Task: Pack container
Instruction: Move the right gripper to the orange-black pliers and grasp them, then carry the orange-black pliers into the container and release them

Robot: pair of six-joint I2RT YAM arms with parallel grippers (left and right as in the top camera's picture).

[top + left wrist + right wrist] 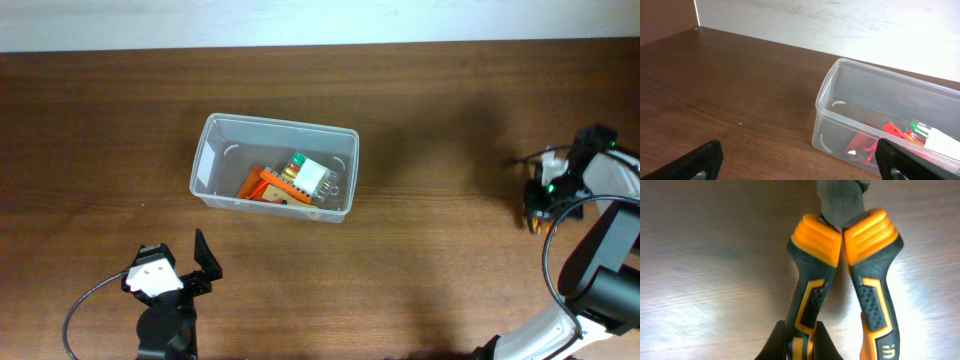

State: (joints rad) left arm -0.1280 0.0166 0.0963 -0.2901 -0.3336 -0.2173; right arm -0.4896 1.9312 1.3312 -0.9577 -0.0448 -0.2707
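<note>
Several items lie in the container point(218, 160) so far, among them an orange-handled tool point(262, 185) and a small box of coloured bits point(310, 175) resting against it toward the right end of the tub. The packing looks partly done, with at least one piece left outside. That piece is a pair of pliers point(870, 290) with orange and black handles, at the right edge of the surface point(420, 280), well apart from the container. The right pincer point(802, 337) is on them, its fingers together around one handle by the look of it. The wrist view is too close to say whether the pliers are lifted or lying flat. The left pincer point(799, 152) is apart and holds nothing, at the near left, just short of the container. The container itself sits left of centre. It is a clear rectangular tub with rounded corners and a thick rim, lidless, its left half bare.
</note>
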